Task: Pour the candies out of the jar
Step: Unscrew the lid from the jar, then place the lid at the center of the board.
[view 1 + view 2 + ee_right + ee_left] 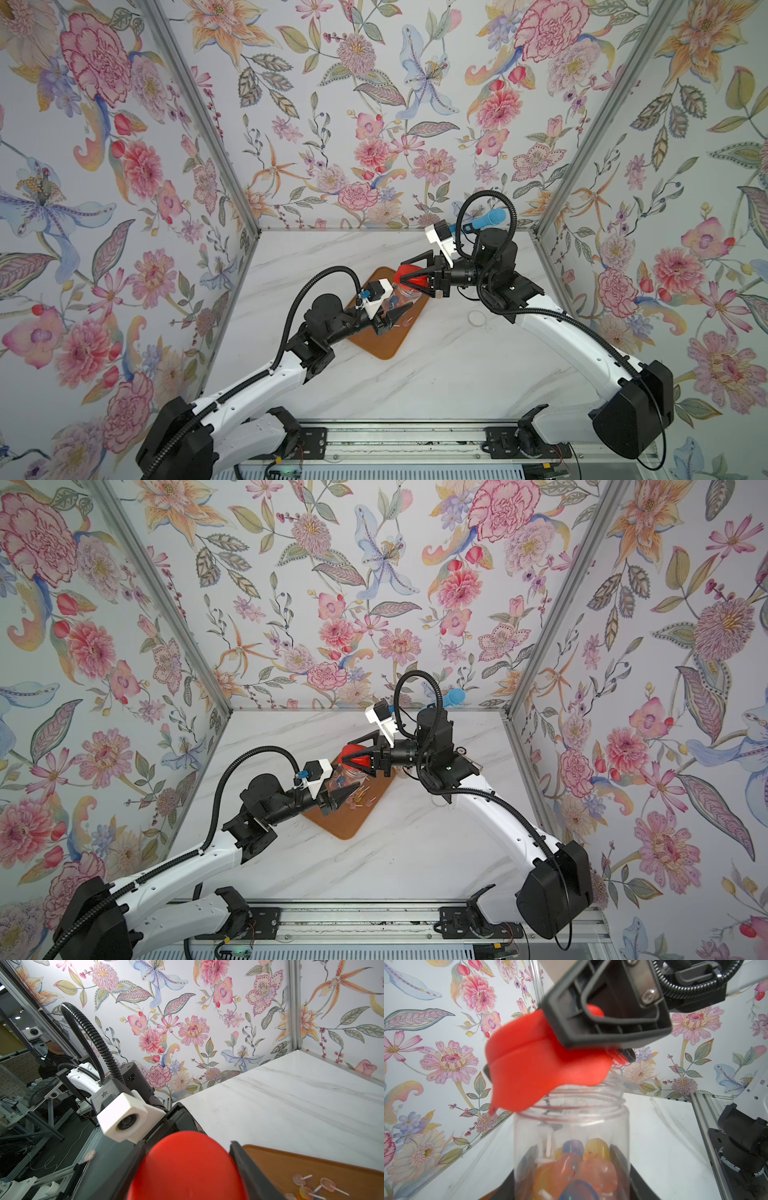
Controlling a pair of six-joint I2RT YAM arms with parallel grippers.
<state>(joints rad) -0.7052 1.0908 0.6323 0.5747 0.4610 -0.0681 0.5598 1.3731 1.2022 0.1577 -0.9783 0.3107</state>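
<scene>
"Red rounded plastic lid [187, 1172] fills my right gripper [405, 274], jaws clamped on its sides, tilted at the mouth of the clear plastic jar [571, 1124]."

"And your left?"

"My left gripper [573, 1165] pinches that jar, roughly upright above the far end of the brown rounded tray [291, 1164]."

"How far along?"

"Partway, I'd judge — a few flat-headed lollipops [328, 1184] on white sticks lie on the tray; a clump [577, 1167] more sits in the jar, unpoured."
</scene>
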